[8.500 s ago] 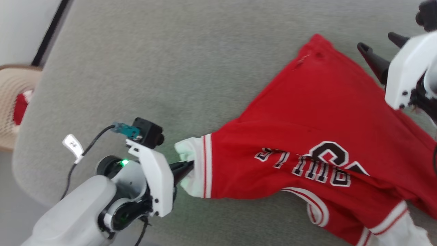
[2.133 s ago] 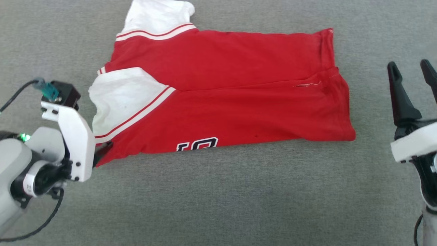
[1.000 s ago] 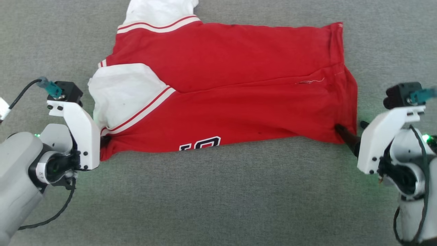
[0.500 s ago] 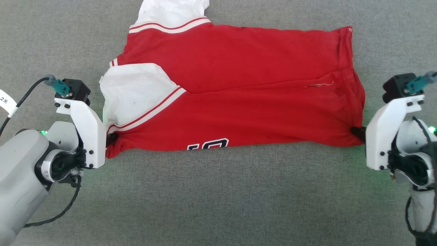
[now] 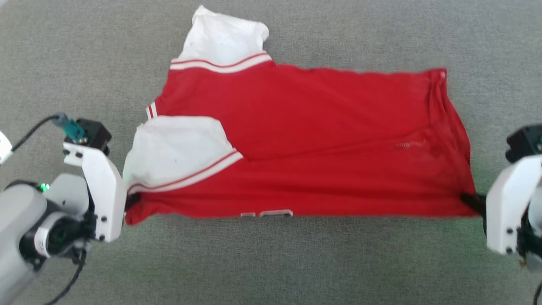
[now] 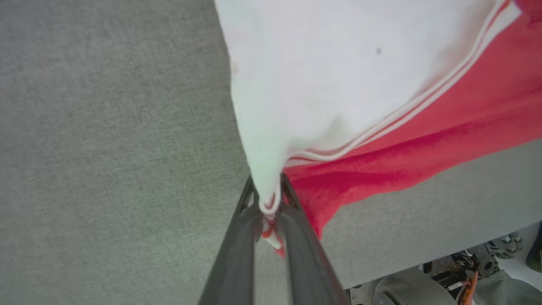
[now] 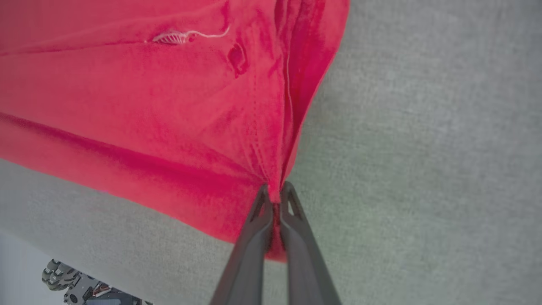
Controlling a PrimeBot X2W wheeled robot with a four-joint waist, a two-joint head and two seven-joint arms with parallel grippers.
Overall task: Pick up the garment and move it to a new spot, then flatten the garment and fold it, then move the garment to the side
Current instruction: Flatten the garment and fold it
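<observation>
As it lies folded, red garment (image 5: 317, 140), white-sleeved, stripe-trimmed, mostly smooth

grey fabric surface (image 5: 271, 262) — finely woven, flat

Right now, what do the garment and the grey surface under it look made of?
The garment: soft knit, probably cotton jersey, matte; it drapes and gathers into fine puckers at its pinched corners. The grey surface: woven upholstery-like cloth, matte, fine visible weave; fibre unclear.

Wide open grey surface (image 5: 271, 262) lies along the near edge of the garment (image 5: 322, 140).
</observation>
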